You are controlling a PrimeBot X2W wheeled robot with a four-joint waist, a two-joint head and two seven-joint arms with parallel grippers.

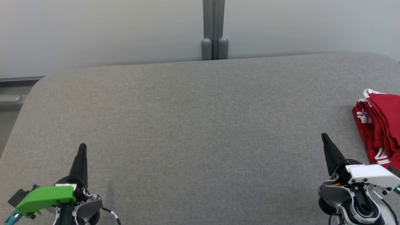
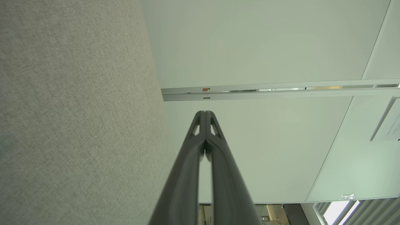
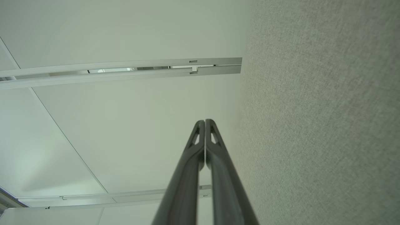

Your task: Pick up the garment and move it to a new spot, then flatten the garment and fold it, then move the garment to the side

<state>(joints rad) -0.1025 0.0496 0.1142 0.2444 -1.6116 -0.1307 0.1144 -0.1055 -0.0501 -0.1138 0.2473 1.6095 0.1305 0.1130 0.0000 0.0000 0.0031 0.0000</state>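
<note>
There's your red garment with white trim point(image 1: 379, 125), lying in folds at the right edge of the grey fabric-covered table point(image 1: 200, 118), near your right gripper point(image 1: 325, 136). That gripper and your left gripper point(image 1: 82, 146) both have their long dark fingers pressed together, pinching nothing.

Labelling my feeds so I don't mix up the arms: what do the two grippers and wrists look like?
The left gripper has two long, dark, tapered fingers, a green wrist cover, a teal tab and a striped cable. The right gripper has matching fingers, a white wrist cover with small lettering, a grey-black joint housing and black cables. The fingertips have triangular cut-outs.
</note>
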